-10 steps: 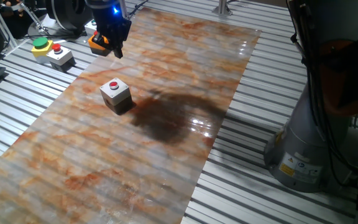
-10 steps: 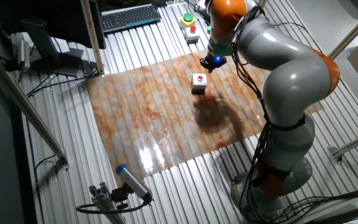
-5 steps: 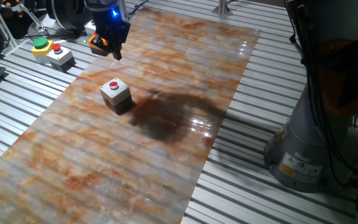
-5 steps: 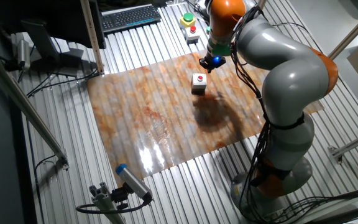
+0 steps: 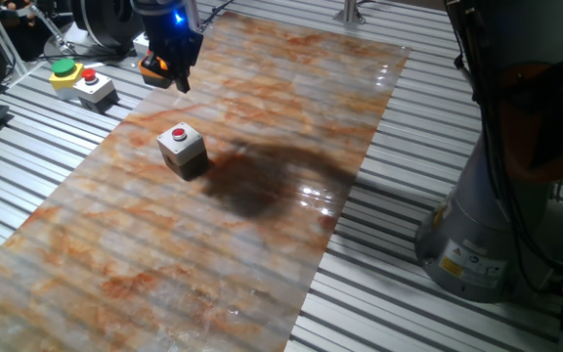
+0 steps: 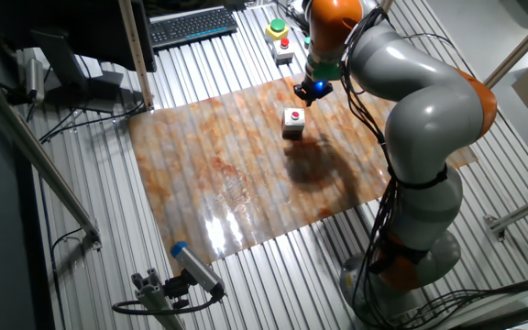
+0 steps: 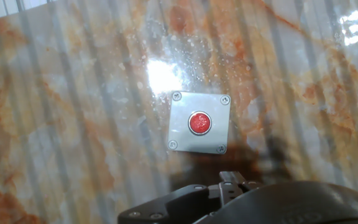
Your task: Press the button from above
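we hold the gripper (image 5: 182, 82) high above the red button (image 7: 199, 122), jaws' state unclear to us; next we judge a centred, straight descent onto it.

red button (image 7: 199, 122), grey box (image 7: 180, 134), marbled orange mat (image 5: 291, 108)

Grey-orange arm reaching out, end effector (image 5: 181, 82) pointing down, raised

The robot is a thick silver-grey jointed arm (image 6: 420, 110) with glossy orange bands at its joints, rising from a rounded grey base (image 5: 472, 244) that carries small yellow warning stickers. Black cables run down its side. Its small black gripper (image 5: 178, 70) shows a glowing blue light.
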`<act>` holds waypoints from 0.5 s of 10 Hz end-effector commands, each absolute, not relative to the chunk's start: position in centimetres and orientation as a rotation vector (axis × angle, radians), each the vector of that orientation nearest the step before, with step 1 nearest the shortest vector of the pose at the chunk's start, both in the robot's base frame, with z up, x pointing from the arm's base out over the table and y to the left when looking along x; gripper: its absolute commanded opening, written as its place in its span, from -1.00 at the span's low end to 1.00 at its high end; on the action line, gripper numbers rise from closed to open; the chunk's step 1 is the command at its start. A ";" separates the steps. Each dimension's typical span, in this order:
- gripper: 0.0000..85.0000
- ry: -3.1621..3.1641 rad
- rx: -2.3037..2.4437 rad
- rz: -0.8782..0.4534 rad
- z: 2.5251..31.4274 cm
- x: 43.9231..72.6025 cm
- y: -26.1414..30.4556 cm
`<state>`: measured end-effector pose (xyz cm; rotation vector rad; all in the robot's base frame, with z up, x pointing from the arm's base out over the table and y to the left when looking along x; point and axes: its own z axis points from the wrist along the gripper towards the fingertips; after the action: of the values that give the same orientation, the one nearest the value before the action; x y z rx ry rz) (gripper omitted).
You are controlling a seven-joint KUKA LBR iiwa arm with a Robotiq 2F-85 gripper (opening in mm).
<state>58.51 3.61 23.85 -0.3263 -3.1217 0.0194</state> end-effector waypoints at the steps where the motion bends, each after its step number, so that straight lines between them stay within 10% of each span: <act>1: -1.00 -3.122 -0.328 0.021 23.9 58.6 3.6; 5: -1.00 -3.101 -0.345 0.029 24.7 59.8 4.2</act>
<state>59.80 4.18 24.68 -0.3441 -3.1009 0.0290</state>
